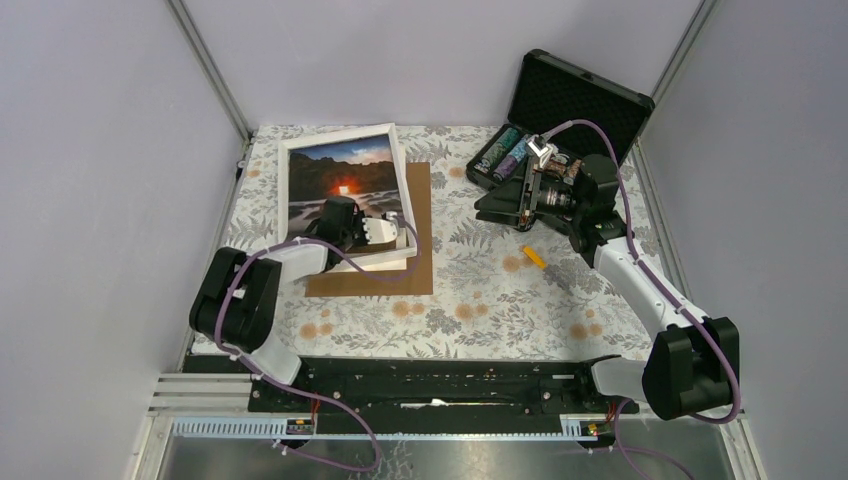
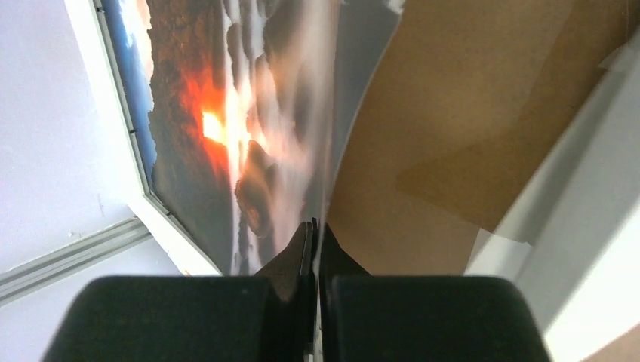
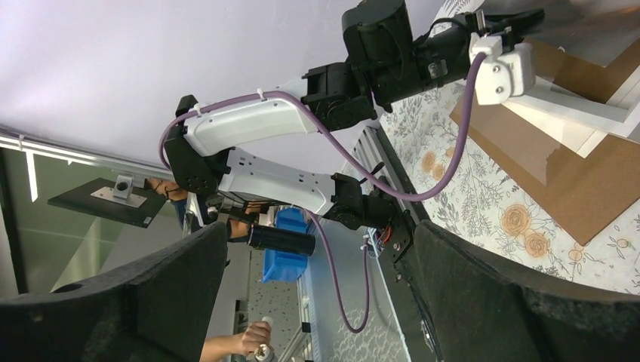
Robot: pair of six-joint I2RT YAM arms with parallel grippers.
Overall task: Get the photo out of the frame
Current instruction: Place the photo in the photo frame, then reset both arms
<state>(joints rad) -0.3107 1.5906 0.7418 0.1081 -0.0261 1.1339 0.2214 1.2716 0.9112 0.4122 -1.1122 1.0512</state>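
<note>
At ten o'clock the frame (image 1: 284,190) lies flat, the photo (image 1: 345,175) in it. The left gripper (image 2: 313,230) is pinched tight on the photo's near edge. Pull slow and straight, so it won't bend. At two o'clock the right gripper (image 3: 321,294) gapes wide, empty.

Plain pale walls (image 1: 100,150) stand close to the left of the left claw (image 2: 313,240), beyond it and well off to its right. Metal posts (image 1: 215,70) join them at the far corners. Under the claw spreads a table (image 1: 480,300) with a floral cover, evenly lit.
</note>
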